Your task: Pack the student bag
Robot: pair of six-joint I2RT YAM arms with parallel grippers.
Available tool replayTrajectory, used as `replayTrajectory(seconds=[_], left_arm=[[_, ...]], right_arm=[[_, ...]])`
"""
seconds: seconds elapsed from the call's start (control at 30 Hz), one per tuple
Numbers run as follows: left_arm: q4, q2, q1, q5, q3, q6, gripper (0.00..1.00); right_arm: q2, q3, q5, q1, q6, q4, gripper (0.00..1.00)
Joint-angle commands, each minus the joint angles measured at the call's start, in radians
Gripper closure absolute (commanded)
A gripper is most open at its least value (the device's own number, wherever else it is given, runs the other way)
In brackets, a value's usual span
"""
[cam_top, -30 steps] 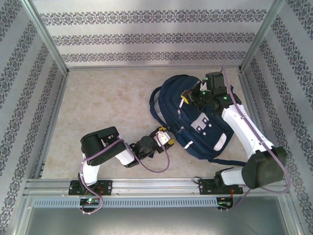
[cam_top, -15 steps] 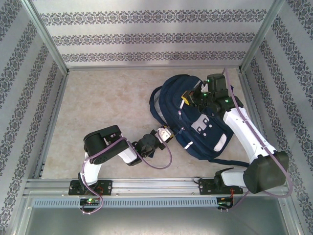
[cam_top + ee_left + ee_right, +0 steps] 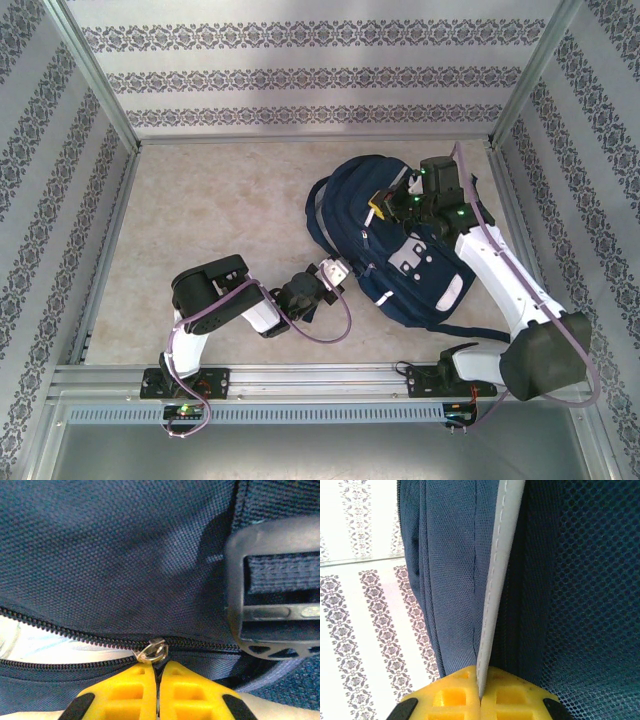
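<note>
The student bag (image 3: 352, 195), navy with white patches, lies at the right of the table. My left gripper (image 3: 348, 271) meets its lower left edge. In the left wrist view the yellow fingers (image 3: 125, 692) are shut on the dark pull tab of a silver zipper slider (image 3: 151, 651). The zipper (image 3: 60, 632) gapes to the left over something pale. My right gripper (image 3: 383, 204) sits on the bag's upper part. There its fingers (image 3: 452, 695) are shut on a grey-white trim strip (image 3: 495, 595) between navy fabric and dark mesh.
A black plastic buckle (image 3: 272, 590) on a strap lies just right of the zipper slider. Patterned walls and metal posts (image 3: 95, 85) enclose the table. Bare tabletop (image 3: 220, 215) stretches left of the bag.
My left gripper has twisted and edged up against the bag's edge. The right arm has shifted slightly outward, its gripper staying on the bag's top.
</note>
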Motion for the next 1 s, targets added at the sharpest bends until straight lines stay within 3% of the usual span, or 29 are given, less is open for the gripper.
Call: replayTrajectory(seconds=[0.0, 0.37, 0.57, 0.7, 0.83, 0.9, 0.97], left_arm=[[0.033, 0.000, 0.026, -0.020, -0.013, -0.040, 1.00], [0.040, -0.030, 0.070, -0.029, -0.070, -0.105, 1.00], [0.044, -0.052, 0.096, 0.021, -0.096, -0.138, 1.00], [0.049, -0.066, 0.129, 0.113, -0.119, -0.177, 1.00], [-0.007, -0.091, 0.160, 0.352, -0.112, -0.167, 1.00], [-0.089, -0.126, 0.165, 0.372, -0.099, -0.169, 1.00], [-0.117, -0.157, 0.169, 0.341, -0.100, -0.208, 0.89]], right_arm=[[-0.055, 0.003, -0.014, 0.009, -0.035, 0.018, 1.00], [-0.080, -0.012, -0.008, -0.018, -0.089, -0.036, 1.00], [-0.087, -0.025, -0.012, -0.039, -0.120, -0.055, 1.00], [-0.089, -0.025, -0.024, -0.059, -0.157, -0.073, 1.00], [-0.076, -0.011, -0.064, -0.072, -0.198, -0.093, 1.00], [-0.078, -0.015, -0.074, -0.079, -0.196, -0.096, 1.00], [-0.082, -0.012, -0.069, -0.081, -0.197, -0.099, 1.00]])
